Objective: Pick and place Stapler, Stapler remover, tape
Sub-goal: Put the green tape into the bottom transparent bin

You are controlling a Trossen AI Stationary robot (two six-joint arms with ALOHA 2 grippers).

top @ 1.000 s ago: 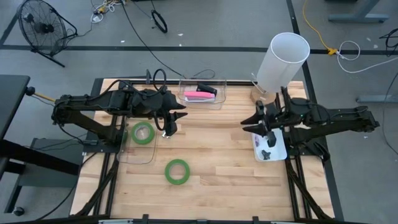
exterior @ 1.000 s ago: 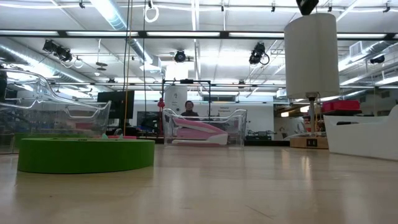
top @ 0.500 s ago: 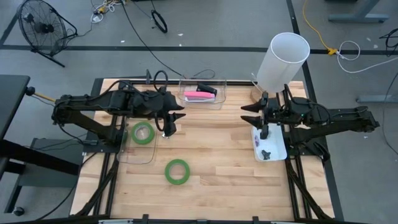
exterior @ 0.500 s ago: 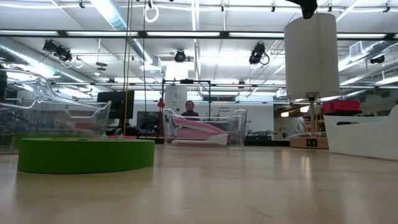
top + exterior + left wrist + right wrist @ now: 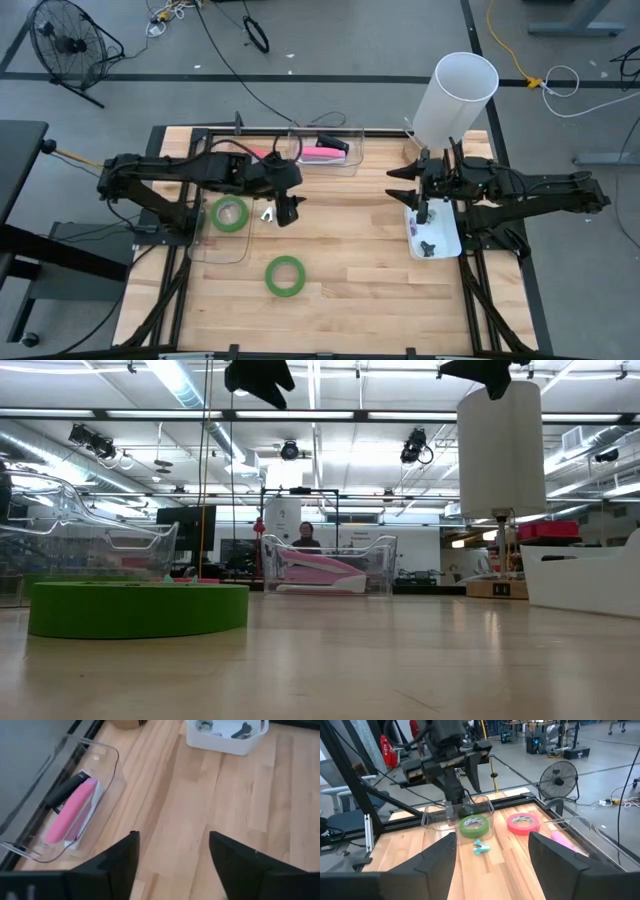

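- Left gripper: fingers parted, empty, above surface near clear bin holding pink stapler.
- Right gripper: fingers spread, empty, over white tray.
- Green tape rolls: one on bare surface, one in clear tray.

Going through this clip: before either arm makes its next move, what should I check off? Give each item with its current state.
1. Left pincer open with nothing between its fingers: ok.
2. Right pincer open with nothing between its fingers: ok.
3. Loose green tape lying flat on bare table, nothing over it: ok.
4. Pink stapler inside its clear bin: ok.
5. Small teal item on the wood is the stapler remover: cannot tell.
6. Pink-red tape already in its final place: cannot tell.
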